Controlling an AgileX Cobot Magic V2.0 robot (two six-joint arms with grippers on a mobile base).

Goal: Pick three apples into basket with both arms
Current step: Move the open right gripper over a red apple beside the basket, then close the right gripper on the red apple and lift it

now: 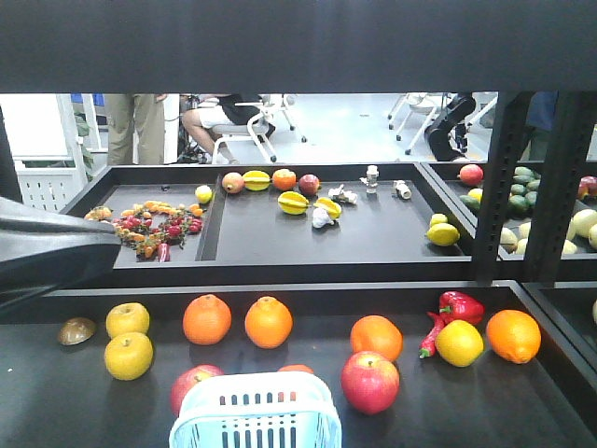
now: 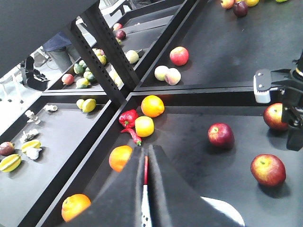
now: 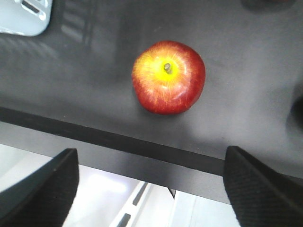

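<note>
Matte black is filling the left of the front view, where the left arm [image 1: 47,247] is reaching in over the left edge of the bench [image 1: 485,411]. In its wrist view the left tool [image 2: 144,153] is showing two fingers drawn almost together. Only a thin slit is showing between them and nothing is gripped. It is aiming along the bench rather than sitting over any fruit, probably standing by for its turn. Further right, the pale blue basket [image 1: 255,411] is standing at the middle of the near edge, likely so that both arms can reach it; its inside is hidden. A red apple [image 1: 191,385] is lying just beside the basket's left corner, partly behind the rim, and a second apple [image 1: 370,381] is lying just to its right. The oranges [image 1: 268,322] are sitting toward the far edge and are not wanted. On the right, the right tool [image 3: 149,153] is holding its fingers [image 3: 42,189] spread wide and empty. A stem-up apple [image 3: 168,78] is resting close to the near edge, ahead of those fingers and not yet between them. Whether it is one of the two already named, I cannot tell. The wide spread suggests the tool is lining up to close around it.
</note>
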